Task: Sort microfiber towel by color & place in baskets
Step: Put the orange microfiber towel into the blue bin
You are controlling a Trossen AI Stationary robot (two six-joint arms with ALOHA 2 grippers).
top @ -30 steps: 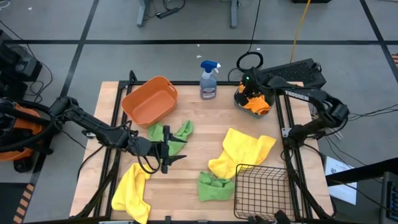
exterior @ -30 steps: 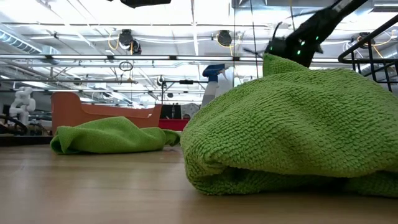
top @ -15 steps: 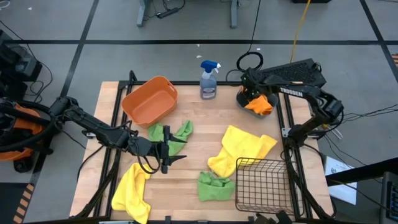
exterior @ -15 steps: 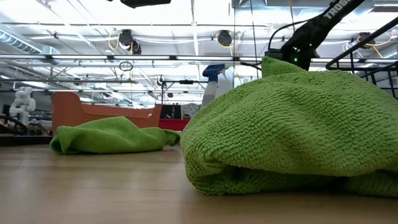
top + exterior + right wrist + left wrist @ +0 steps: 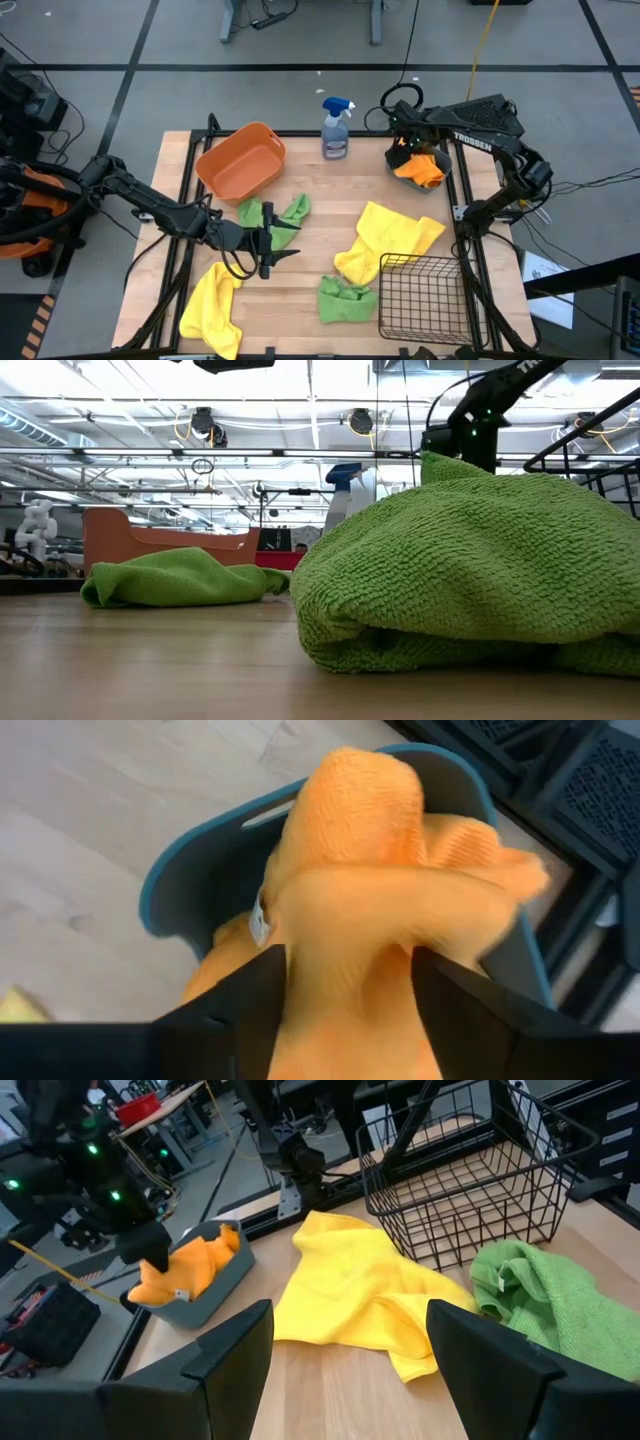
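Over the teal bin (image 5: 437,180), right gripper (image 5: 345,982) letting go of an orange towel (image 5: 390,910), left gripper (image 5: 350,1355) spread open, low above the surface (image 5: 300,270) near a green towel (image 5: 272,214).

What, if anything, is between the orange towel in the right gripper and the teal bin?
Nothing visible. The right gripper is letting go of the orange towel directly over the teal bin, whose opening holds only more orange cloth. The left gripper waits open, far off by the green towel.

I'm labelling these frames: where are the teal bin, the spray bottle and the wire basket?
teal bin (image 5: 218,1292): left wrist view, its side wall.
spray bottle (image 5: 336,128): high view, its body.
wire basket (image 5: 422,297): high view, its mesh floor.
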